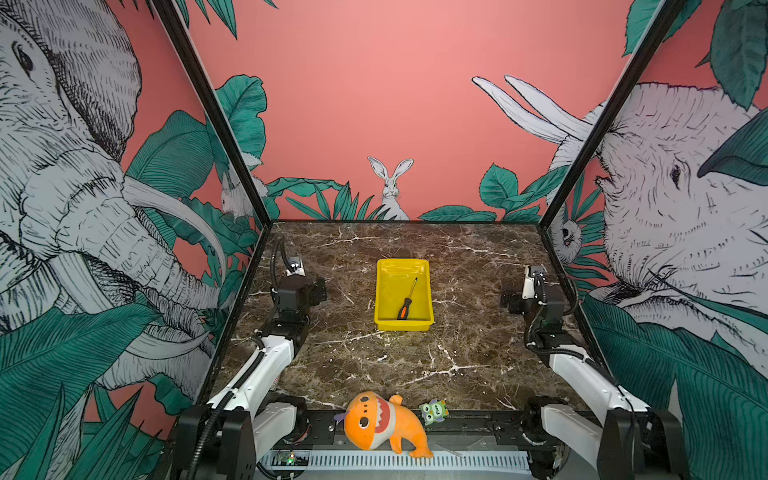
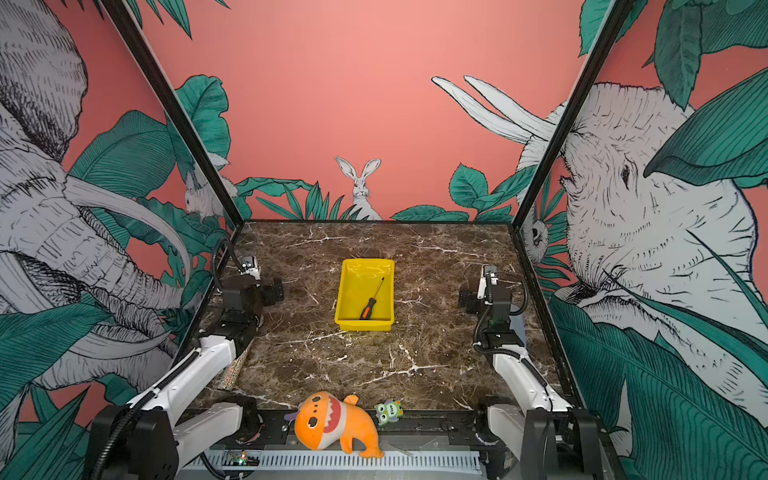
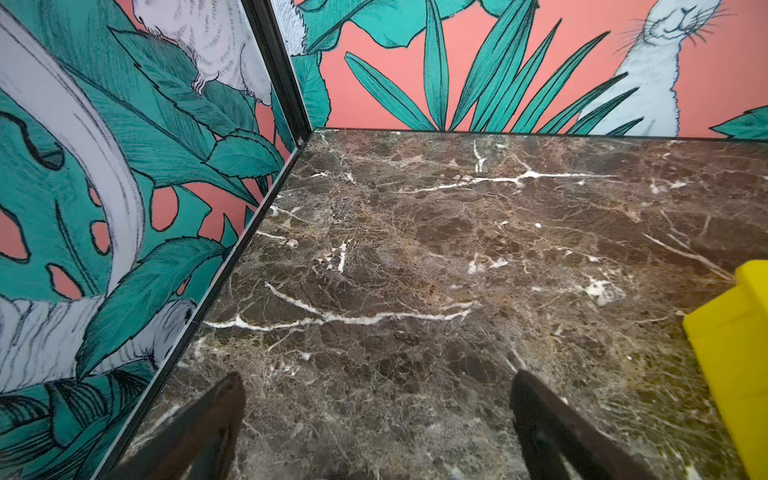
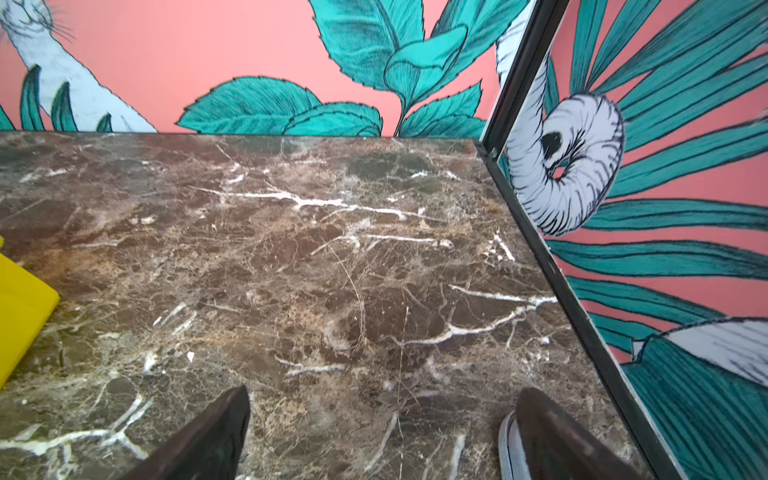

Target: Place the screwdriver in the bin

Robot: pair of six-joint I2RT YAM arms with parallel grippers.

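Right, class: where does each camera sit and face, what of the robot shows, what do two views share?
Both top views: high behind the robot, looking down at the table; left arm and right arm show.
Left wrist: on the left arm, facing a far corner; open left tool shows.
Right wrist: same on the right arm; open right tool shows.
Shared: all see the bin.

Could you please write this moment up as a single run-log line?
screwdriver: lying inside yellow bin | left gripper: open, empty, left of bin | right gripper: open, empty, right of bin | task: looks done
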